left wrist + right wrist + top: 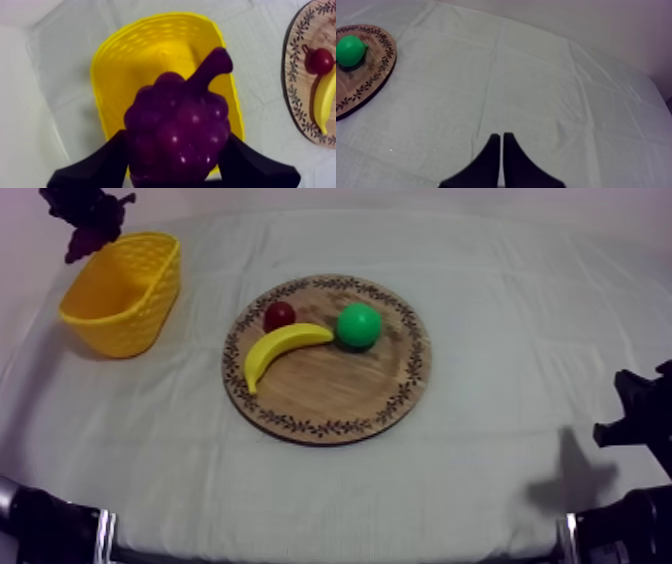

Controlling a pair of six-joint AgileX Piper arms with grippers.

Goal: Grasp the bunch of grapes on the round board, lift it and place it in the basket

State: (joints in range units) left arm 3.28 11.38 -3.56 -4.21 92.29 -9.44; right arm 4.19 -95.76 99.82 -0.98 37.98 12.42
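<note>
Status: the bunch of grapes [177,125] is off the wooden board [330,393] and held in the air above the yellow basket [120,313]. It hangs over the opening, but close to one end rim rather than the centre. The left gripper [175,172] is clamped on the lower half of the bunch, one black finger pressed to each side, with the stem pointing out over the basket's hollow. The right gripper [502,145] sits well away from the basket, beyond the board, its fingers together in a narrow wedge with nothing between them.

Risks, as judgement:

1. Off-centre release. Let go from here, the bunch could strike the basket's rim and bounce or roll out onto the cloth [480,278] beside it.
2. Contact with the basket. It looks light and unsecured, so a descending finger or the bunch catching its wall could shove or tip it.
3. Drop height. How high the bunch hangs above the basket's floor cannot be told, and a tall drop invites a bounce.

The banana [280,348], small red fruit [279,315] and green fruit [358,326] lie on the board, well apart from the basket, and obstruct nothing.
</note>
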